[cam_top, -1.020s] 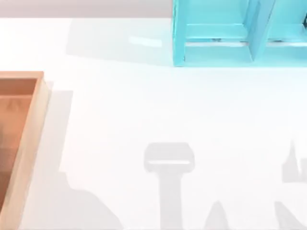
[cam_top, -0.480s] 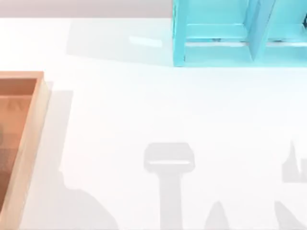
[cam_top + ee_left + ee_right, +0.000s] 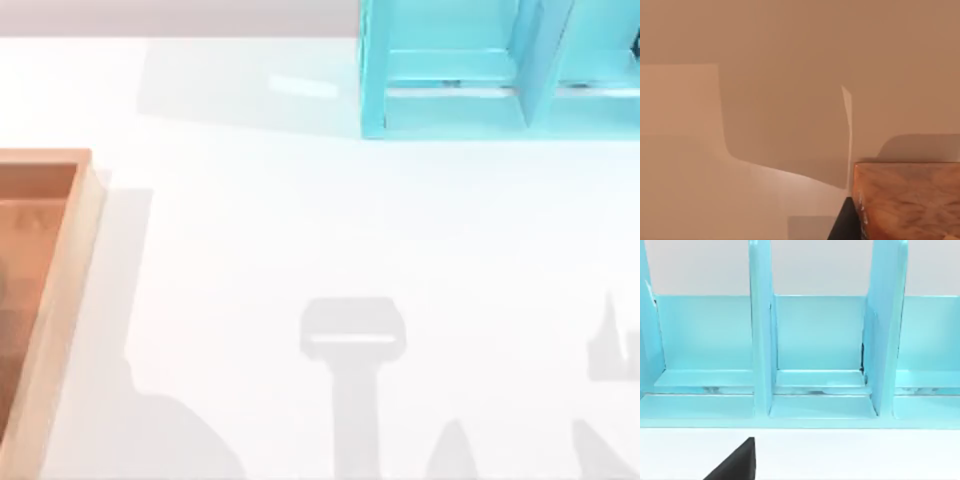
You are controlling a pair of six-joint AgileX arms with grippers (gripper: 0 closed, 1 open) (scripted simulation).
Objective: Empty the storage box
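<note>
White table (image 3: pixel 300 220): storage box (image 3: pixel 60 300) left, turquoise shelf (image 3: pixel 450 110) far right

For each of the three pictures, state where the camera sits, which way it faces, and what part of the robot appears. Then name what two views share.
Top view: above the table, looking down at the storage box at the left edge and the turquoise shelf unit at the far right.
Left wrist view: on the left arm, facing the wooden box floor and a shiny packaged item; a dark gripper part beside it.
Right wrist view: on the right arm, facing the shelf compartments; a dark gripper part low down.
Shared: top and right wrist show the shelf; top and left wrist the box.
</note>
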